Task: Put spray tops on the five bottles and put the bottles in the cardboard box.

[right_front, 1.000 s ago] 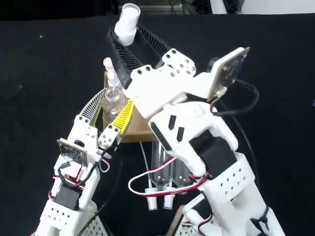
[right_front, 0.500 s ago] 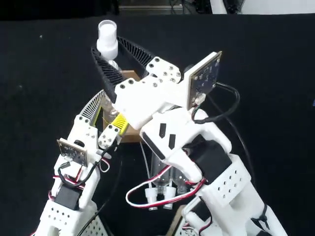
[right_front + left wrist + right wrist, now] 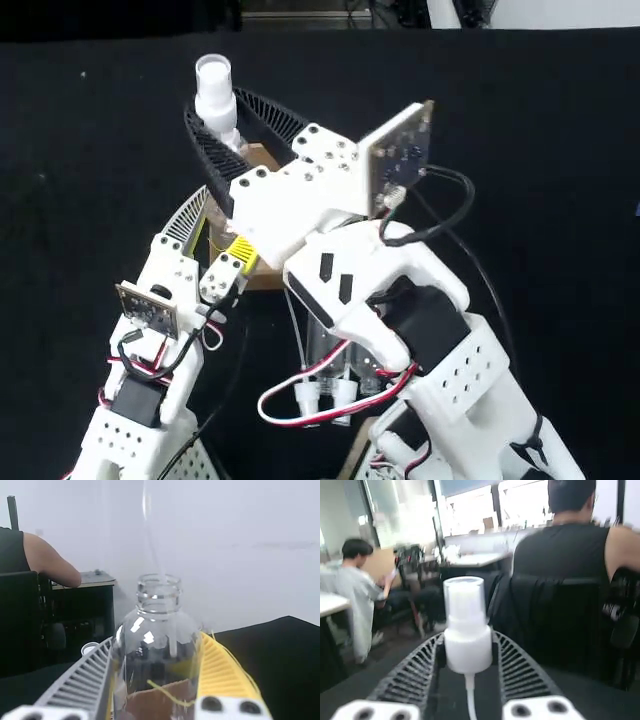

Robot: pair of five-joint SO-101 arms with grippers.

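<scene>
The light, likely slippery clear bottle was clamped at its body by the left end effector. Above it, the spray top was pinched at its collar by the right end effector, its dip tube judged flimsy.

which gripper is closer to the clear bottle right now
Left. The left gripper is clamped around the bottle, while the right gripper holds the spray top above the bottle's neck.

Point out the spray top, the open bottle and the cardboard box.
Spray top [image 3: 467, 645]: right wrist view, on its white collar.
Bottle [image 3: 159, 597]: left wrist view, on its neck.
Box [image 3: 262, 156]: high view, on its far edge.
</scene>
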